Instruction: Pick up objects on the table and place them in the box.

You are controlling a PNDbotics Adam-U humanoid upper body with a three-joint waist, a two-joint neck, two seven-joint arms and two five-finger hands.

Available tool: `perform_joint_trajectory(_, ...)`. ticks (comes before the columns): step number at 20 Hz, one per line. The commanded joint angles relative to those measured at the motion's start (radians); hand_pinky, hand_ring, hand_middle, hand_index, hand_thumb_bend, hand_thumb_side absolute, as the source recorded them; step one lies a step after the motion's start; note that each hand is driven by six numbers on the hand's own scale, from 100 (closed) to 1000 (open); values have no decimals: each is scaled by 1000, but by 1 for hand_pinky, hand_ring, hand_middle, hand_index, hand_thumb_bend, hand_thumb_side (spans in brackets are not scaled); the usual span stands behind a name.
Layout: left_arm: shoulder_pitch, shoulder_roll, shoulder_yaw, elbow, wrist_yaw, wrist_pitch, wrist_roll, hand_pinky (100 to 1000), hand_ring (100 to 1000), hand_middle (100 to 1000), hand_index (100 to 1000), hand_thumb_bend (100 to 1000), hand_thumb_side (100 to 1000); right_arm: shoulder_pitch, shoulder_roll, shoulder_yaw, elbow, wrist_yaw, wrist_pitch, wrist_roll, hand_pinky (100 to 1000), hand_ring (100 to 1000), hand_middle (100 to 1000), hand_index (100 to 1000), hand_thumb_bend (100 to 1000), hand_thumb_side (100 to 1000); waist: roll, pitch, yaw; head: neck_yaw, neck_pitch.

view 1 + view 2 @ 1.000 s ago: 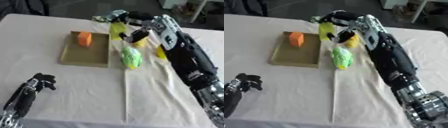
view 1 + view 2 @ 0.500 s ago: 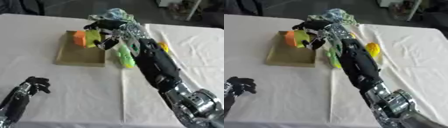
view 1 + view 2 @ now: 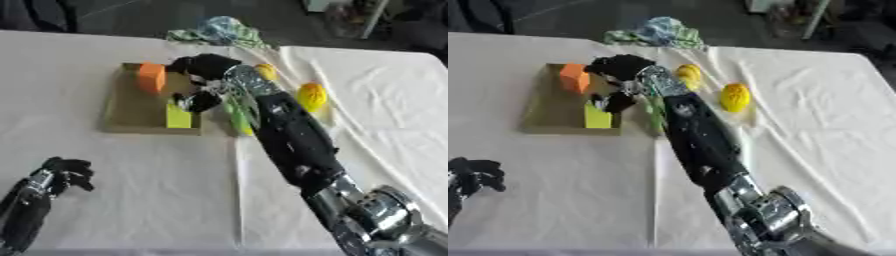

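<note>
A flat tan box [image 3: 136, 112] lies on the white tablecloth. An orange block [image 3: 150, 77] stands at its far end. A yellow-green block [image 3: 178, 118] stands upright on the box floor near the front right corner. My right hand [image 3: 206, 66] reaches over the box from the right, its fingers spread open, only the thumb at the top of that block. A green object [image 3: 240, 120] lies just right of the box, partly hidden under my right forearm. My left hand [image 3: 63, 172] rests at the lower left, away from everything, fingers relaxed.
Two yellow rounded objects lie right of the box, a larger one [image 3: 311, 96] and a smaller one [image 3: 689, 74] farther back. A green and blue bundle [image 3: 219, 31] sits at the table's far edge. Bare cloth spreads across the front.
My right hand has carried the yellow-green block from the objects at the right over the box and lowered it onto the box floor. The left hand has barely moved.
</note>
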Motion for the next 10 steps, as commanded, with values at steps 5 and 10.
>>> perform_joint_trajectory(5,8,20,8,-10,-3,0,3,795,549,585,725,100,1000,-31,-75,-15,-62,-95,-28,-41,826,850,927,1000,100,608,-4,-8,-14,-6,-3)
perform_joint_trajectory(10,24,27,15,-6,-9,1,9,796,549,585,725,100,1000,-27,-183,2,-87,-223,-37,-2,836,868,942,1000,108,557,-18,-23,-36,3,-3)
